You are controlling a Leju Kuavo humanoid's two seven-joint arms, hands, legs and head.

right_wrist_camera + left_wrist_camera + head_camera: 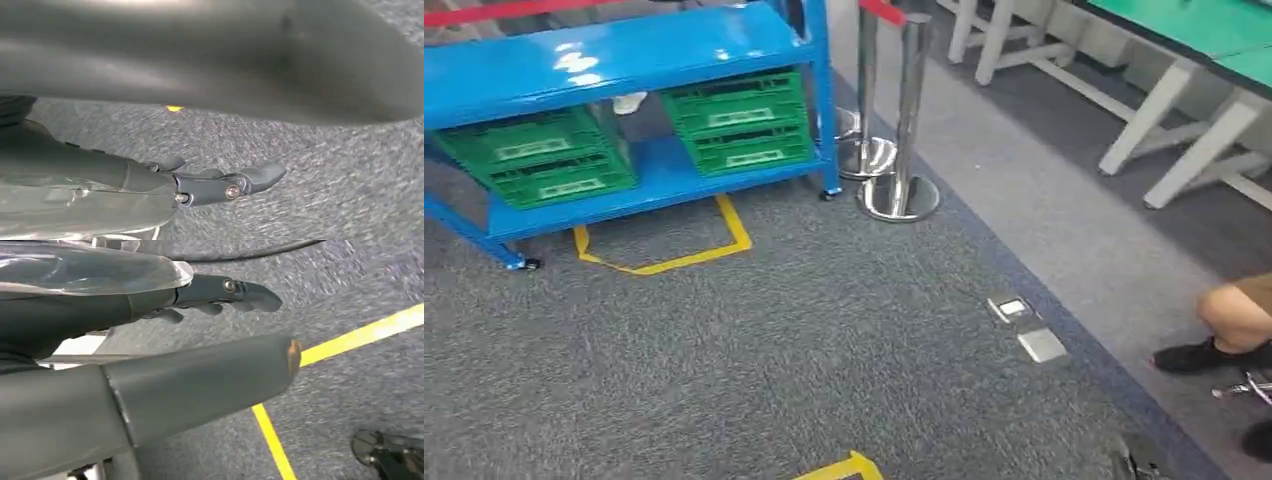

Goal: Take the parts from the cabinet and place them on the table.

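The blue cabinet [624,45] stands at the far left in the head view, with two stacks of green crates [534,155] [739,120] on its lower shelf. A green-topped table [1214,30] on white legs runs along the far right. My left hand [200,340] hangs over grey carpet, thumb and dark fingers apart with nothing between them. My right hand [210,150] also hangs over the carpet, its fingers stretched out and holding nothing.
Two chrome barrier posts [899,190] with a red belt stand right of the cabinet. Yellow tape [664,262] marks the carpet below the cabinet and near my feet [272,440]. A person's leg and dark shoe [1224,340] sit at the right edge. Floor outlets [1024,325] lie in the carpet.
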